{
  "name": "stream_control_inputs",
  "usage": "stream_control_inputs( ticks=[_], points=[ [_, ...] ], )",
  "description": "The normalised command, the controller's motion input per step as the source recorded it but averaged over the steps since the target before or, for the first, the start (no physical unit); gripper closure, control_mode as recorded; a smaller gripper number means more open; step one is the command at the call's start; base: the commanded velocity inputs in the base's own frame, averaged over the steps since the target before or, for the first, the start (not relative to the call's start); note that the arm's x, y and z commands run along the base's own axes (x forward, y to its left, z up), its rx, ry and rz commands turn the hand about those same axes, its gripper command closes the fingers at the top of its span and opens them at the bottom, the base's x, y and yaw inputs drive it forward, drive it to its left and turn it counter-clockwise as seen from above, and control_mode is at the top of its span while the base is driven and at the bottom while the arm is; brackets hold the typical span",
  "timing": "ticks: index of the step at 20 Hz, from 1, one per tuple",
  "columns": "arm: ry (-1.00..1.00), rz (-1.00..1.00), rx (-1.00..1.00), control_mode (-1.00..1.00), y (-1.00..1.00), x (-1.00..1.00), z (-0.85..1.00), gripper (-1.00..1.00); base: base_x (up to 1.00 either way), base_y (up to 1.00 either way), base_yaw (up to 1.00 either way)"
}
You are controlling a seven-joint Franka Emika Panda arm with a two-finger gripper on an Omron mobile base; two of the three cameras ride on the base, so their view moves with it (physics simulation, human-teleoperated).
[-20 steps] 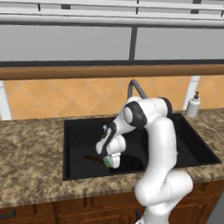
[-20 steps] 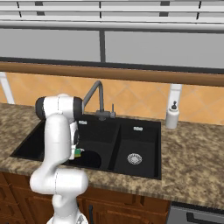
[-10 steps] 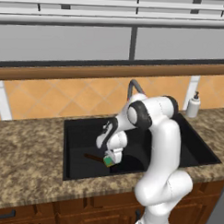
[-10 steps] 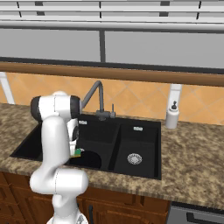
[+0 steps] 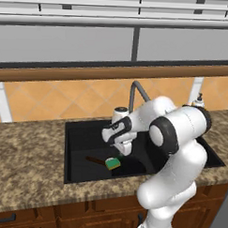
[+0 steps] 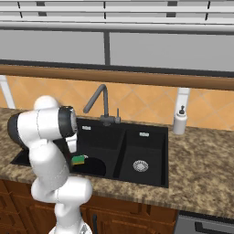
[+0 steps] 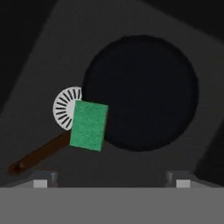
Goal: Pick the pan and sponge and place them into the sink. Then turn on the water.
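The black sink (image 5: pixel 70 128) (image 6: pixel 151 129) holds the round black pan (image 7: pixel 140 92) in its left basin, the brown handle (image 7: pixel 39 153) (image 5: pixel 92 159) pointing away from it. The green sponge (image 7: pixel 89 124) (image 5: pixel 113 163) (image 6: pixel 78 159) lies flat where the handle meets the pan's rim, partly over the silver drain (image 7: pixel 63 107). My gripper (image 7: pixel 111 179) (image 5: pixel 123 151) hangs open just above them, fingertips (image 7: pixel 43 177) wide apart with nothing between them. The water is out of view.
The dark grey curved faucet (image 5: pixel 135 88) (image 6: pixel 98 98) rises behind the sink's divider. A white soap dispenser (image 6: pixel 179 121) stands on the granite counter (image 5: pixel 25 154) at the back right. The right basin has its own drain (image 6: pixel 140 165).
The jaws have spread wide and the sponge now lies free on the pan's edge. The hand has lifted slightly and the arm has shifted toward the camera.
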Motion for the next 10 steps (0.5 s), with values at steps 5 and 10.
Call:
stream_control_inputs(
  ticks=[5,10],
  points=[
    [-0.28,0.43,-0.01,-1.0,-0.43,-0.73,1.0,-1.0,0.0,0.0,0.0],
    [-0.2,0.51,0.0,-1.0,-0.48,-0.66,1.0,-1.0,0.0,0.0,0.0]
  ],
)
